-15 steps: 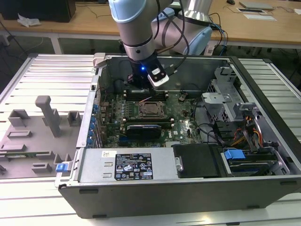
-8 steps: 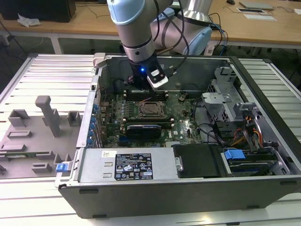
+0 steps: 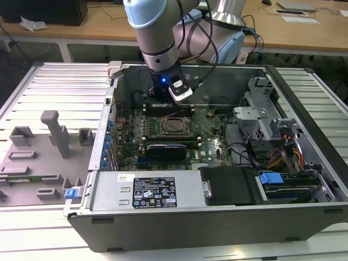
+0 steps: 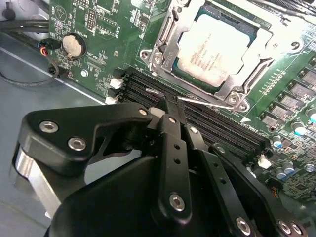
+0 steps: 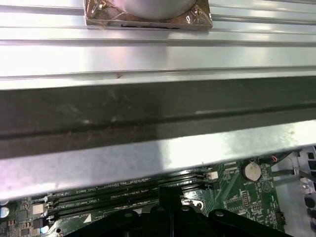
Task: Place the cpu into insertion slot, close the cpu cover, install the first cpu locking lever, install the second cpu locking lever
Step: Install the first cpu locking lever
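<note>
Tool (image 4: 165, 109) just beside the cpu (image 4: 217, 49)

The black end effector (image 5: 170, 198) hangs at the long memory slots (image 5: 118, 191), near a coin battery (image 5: 252, 171).

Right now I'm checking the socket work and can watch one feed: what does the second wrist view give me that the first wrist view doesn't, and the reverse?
Second wrist view: the cpu seated in the insertion slot, the cpu cover lying flat around it, and a thin wire lever at the tip of the shut gripper.
First wrist view: the case wall and the ribbed table beyond it.
Both wrist views: the gripper, the black memory slots, the coin battery and the green board.
</note>
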Controlling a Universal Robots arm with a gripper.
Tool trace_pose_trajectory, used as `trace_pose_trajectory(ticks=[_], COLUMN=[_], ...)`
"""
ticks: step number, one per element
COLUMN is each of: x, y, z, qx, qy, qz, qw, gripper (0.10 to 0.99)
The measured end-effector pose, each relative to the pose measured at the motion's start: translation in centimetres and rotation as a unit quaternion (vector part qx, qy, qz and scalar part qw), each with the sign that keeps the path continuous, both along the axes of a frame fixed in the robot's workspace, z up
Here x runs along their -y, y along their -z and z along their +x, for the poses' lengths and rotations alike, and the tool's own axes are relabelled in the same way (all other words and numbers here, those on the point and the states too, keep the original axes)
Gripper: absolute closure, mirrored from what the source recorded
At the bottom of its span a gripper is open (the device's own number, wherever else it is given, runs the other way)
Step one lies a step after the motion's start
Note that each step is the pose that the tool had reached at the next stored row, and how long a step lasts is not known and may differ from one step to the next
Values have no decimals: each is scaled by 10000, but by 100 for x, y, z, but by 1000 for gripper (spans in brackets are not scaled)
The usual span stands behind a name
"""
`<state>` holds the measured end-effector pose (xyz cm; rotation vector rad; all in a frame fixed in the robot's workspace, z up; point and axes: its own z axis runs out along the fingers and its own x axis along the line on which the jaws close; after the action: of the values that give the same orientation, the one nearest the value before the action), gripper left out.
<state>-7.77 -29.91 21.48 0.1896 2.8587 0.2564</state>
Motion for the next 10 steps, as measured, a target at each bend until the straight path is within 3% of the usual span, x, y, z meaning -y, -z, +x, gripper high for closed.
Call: trace_pose_trajectory(ticks=[4,8,10], x=[-2,-25,-34], y=[31,44,56], z=[-3,-4,-7], qx=[29,40,88], qy=[36,58,64], qz=[-10,-22,-51], qw=[10000,10000,9999], gripper=[980,980,980])
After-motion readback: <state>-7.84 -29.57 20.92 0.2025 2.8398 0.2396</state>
